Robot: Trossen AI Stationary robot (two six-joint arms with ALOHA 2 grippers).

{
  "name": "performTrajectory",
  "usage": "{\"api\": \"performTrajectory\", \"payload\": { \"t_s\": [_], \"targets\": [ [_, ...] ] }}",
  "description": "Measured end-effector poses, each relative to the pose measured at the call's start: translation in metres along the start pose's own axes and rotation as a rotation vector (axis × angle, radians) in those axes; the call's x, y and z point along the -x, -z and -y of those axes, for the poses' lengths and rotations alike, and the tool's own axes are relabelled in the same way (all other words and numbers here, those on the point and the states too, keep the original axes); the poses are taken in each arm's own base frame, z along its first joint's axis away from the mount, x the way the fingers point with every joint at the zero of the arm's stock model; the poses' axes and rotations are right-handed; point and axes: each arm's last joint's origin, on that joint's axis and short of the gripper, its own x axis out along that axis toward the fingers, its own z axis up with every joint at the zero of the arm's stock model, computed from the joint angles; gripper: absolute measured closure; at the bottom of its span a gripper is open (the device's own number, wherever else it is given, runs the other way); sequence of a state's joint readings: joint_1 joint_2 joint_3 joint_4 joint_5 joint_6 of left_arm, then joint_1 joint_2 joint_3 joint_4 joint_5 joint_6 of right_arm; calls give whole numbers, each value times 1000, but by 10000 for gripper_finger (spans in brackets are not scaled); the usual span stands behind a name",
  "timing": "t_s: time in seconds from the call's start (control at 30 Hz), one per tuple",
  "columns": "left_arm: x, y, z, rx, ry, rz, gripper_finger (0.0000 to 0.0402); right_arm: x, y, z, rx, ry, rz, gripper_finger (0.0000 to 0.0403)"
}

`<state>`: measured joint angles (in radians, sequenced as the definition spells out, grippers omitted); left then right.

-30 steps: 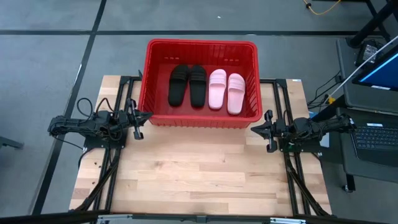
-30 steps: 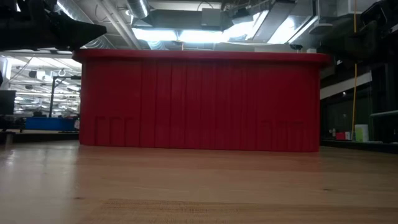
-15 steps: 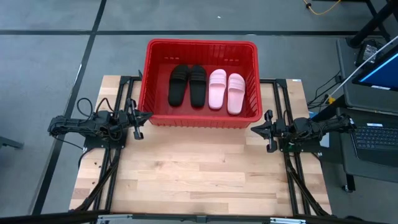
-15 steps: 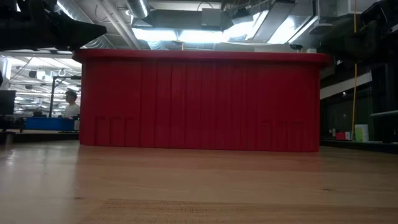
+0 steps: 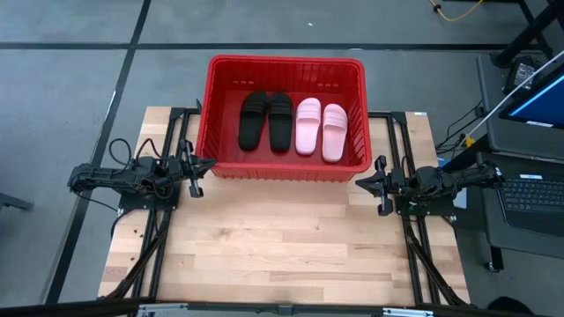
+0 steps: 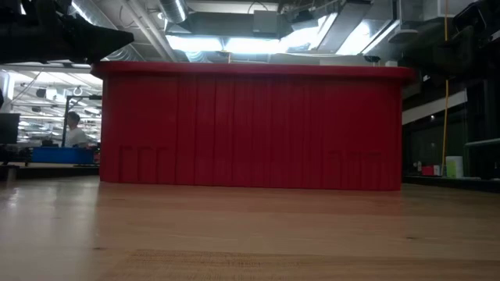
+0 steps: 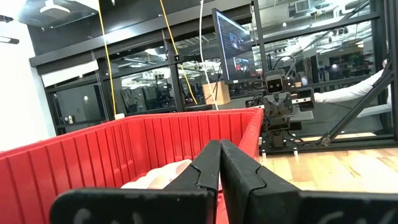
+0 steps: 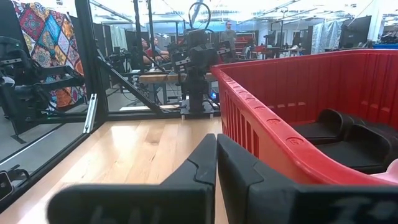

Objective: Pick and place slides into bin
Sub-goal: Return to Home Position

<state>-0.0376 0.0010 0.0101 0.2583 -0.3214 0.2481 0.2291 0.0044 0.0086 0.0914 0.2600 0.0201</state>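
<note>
The red bin [image 5: 286, 66] stands at the table's far edge, seen as a red wall [image 6: 250, 129] in the low view. Inside it, side by side on its floor, lie two black slides [image 5: 265, 120] on the left and two light pink slides [image 5: 321, 129] on the right. My left gripper [image 5: 211, 163] is shut and holds nothing, level beside the bin's near left corner. My right gripper [image 5: 359, 181] is shut and holds nothing, beside the bin's near right corner. The left wrist view shows a pink slide [image 7: 158, 178] over the bin's rim; the right wrist view shows the black slides [image 8: 339, 134].
Bare wooden tabletop [image 5: 282, 238] stretches in front of the bin. Dark frame rails run along both table sides. A desk with a laptop [image 5: 533, 189] stands beyond the right edge. A person [image 6: 74, 133] shows far off in the room behind.
</note>
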Motion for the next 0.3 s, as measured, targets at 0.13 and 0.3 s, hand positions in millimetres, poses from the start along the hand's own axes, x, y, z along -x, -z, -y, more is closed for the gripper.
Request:
{"api": "performTrajectory", "payload": {
  "t_s": [0.13,0.3],
  "targets": [
    [0,0,0,0,0,0,396,0,0,0,2,0,0,386],
    [0,0,0,0,0,0,397,0,0,0,2,0,0,386]
  ]
}}
